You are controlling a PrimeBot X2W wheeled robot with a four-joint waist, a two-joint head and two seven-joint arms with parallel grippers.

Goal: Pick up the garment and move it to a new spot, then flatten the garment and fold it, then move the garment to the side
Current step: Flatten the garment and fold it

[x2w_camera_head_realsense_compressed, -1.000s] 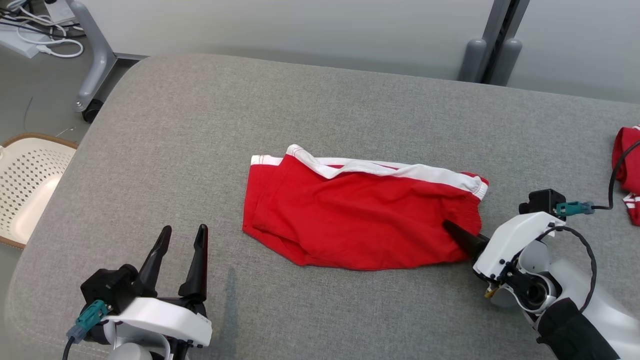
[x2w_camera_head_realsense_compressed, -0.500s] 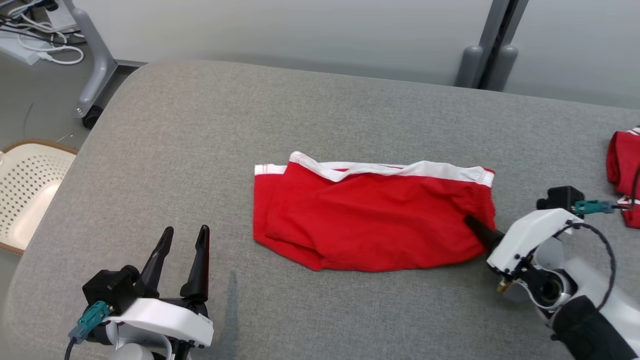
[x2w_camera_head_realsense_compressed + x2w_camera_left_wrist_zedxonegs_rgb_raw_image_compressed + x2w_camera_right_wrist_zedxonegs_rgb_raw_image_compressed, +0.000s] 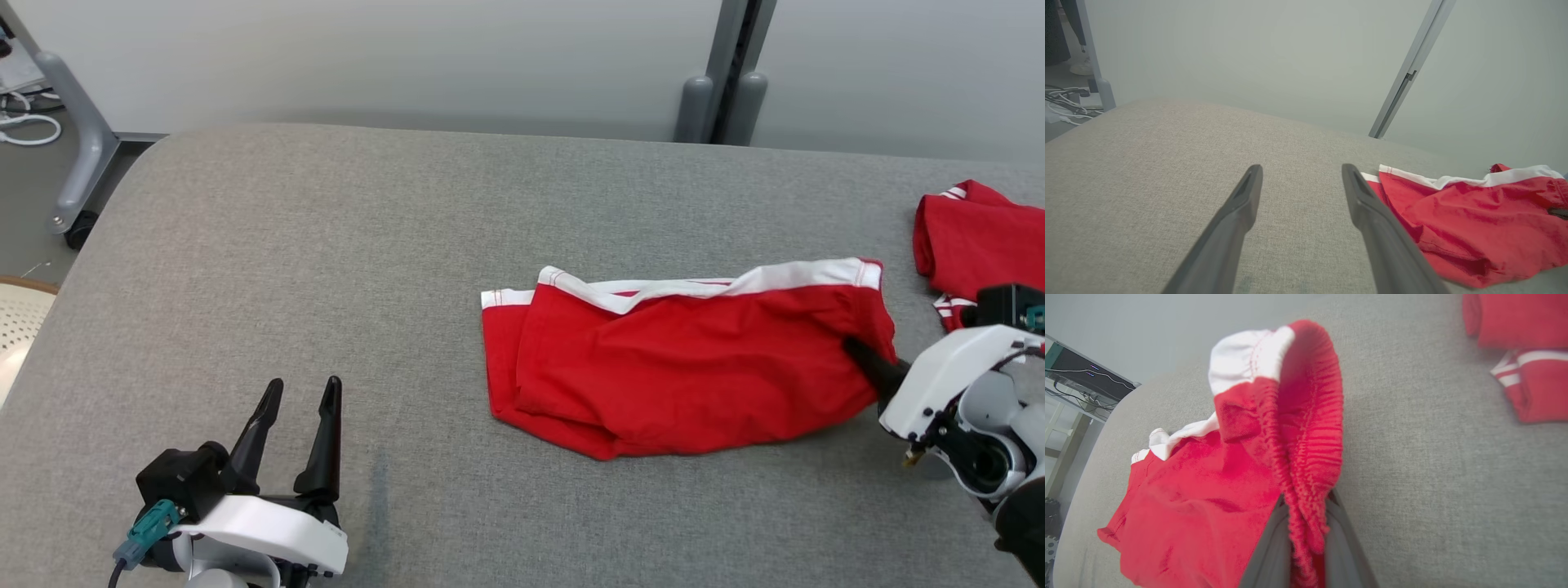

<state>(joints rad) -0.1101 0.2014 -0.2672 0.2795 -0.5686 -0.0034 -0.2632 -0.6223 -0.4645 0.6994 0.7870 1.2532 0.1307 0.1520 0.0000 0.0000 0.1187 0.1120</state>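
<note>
garment (image 3: 694,359): lay rumpled mid-table (image 3: 326,245) | right gripper (image 3: 867,363): jaws pinched its gathered waistband end | left gripper (image 3: 303,384): jaws spread, empty, well apart | risk: the shallow bite on bunched elastic could slip when pulled; the cloth might snag the second red garment (image 3: 971,237) nearby

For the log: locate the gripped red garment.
The red garment lies right of centre in head view, its right end pinched in the right tool.

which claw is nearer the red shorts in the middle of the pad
Right. The right claw is shut on the elastic end of the red shorts, touching them. The left claw stands open, apart from them, off their other end.
</note>
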